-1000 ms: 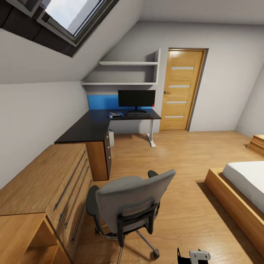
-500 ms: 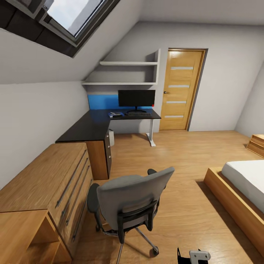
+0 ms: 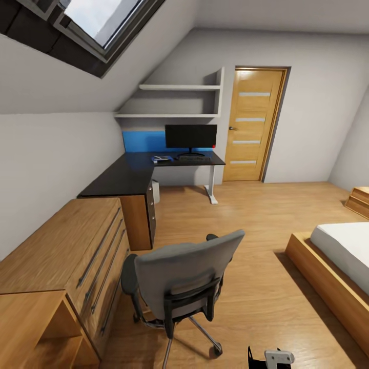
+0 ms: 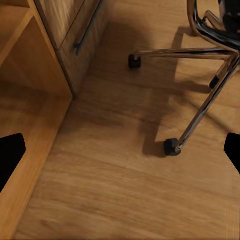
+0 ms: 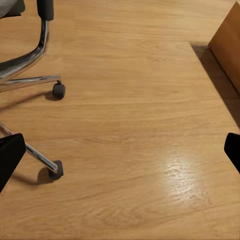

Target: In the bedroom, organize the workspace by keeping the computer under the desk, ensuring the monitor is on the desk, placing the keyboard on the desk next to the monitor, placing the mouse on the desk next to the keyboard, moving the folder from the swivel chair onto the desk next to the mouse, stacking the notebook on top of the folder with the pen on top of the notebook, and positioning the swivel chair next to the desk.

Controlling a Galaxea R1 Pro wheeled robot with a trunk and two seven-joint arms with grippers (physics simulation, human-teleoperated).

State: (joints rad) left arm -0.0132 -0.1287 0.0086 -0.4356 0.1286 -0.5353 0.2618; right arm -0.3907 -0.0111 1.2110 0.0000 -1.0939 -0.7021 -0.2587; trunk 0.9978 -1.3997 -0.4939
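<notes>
While rolling in, both grippers spread and empty: left gripper (image 4: pixel 120 150), right gripper (image 5: pixel 120 150), carried low over floor. Nearest, swivel chair (image 3: pixel 179 279), well apart from desk (image 3: pixel 128 177); farther, folder (image 3: pixel 162 159), keyboard (image 3: pixel 195 159), monitor (image 3: pixel 190 137) already there.

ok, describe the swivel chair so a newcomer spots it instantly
Start from the long light-wood drawer chest along the left wall in the head view. Just right of it on the oak floor stands the swivel chair, its back toward the camera. It alone has grey padding, black armrests and a chrome star base on casters.
</notes>
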